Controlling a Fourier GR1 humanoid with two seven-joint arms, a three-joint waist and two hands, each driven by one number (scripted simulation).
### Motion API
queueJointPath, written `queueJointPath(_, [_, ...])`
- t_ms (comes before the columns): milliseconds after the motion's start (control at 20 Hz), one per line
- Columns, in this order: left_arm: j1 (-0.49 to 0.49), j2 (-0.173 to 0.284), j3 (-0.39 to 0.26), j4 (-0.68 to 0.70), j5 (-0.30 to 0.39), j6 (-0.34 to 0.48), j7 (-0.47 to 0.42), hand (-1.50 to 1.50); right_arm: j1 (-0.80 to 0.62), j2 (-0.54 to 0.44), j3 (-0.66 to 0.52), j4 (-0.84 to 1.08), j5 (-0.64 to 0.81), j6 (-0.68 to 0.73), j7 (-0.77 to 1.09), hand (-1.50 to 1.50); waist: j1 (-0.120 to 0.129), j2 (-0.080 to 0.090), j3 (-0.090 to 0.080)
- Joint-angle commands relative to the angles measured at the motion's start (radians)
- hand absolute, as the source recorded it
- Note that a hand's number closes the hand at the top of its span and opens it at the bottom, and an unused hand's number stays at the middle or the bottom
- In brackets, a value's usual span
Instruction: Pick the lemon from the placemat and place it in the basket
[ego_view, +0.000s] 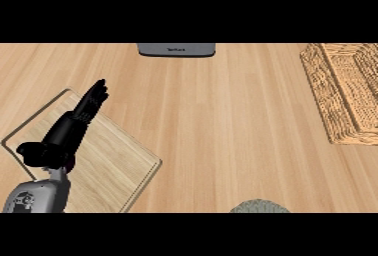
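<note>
My left hand (72, 131) hovers over the left part of the counter with its fingers straight and pointing away from me, holding nothing. Beneath it lies a light wooden board (111, 165) with a thin rim. The woven wicker basket (336, 95) stands at the right edge, partly cut off by the view. At the lower edge a small arc of a grey woven mat (258, 206) shows. No lemon is visible anywhere. My right hand does not show.
A grey appliance (176, 49) sits at the far middle edge of the counter. Bare wooden countertop (229, 125) stretches between the board and the basket.
</note>
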Motion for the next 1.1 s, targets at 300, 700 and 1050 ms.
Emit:
queueJointPath(300, [-0.027, -0.027, -0.022, 0.017, -0.026, 0.022, 0.006, 0.0, -0.267, -0.04, 0.009, 0.554, 0.14, -0.081, -0.223, 1.5, -0.001, 0.002, 0.001])
queueJointPath(700, [-0.062, -0.002, 0.024, 0.036, 0.001, 0.01, 0.021, 0.0, -0.381, -0.108, 0.032, 0.91, 0.199, -0.028, -0.43, 1.5, -0.007, 0.001, 0.001])
queueJointPath(1050, [0.012, -0.022, -0.004, -0.074, 0.005, 0.007, 0.063, 0.0, -0.455, -0.105, -0.004, 1.205, 0.255, -0.151, -0.691, 1.5, 0.004, 0.002, 0.002])
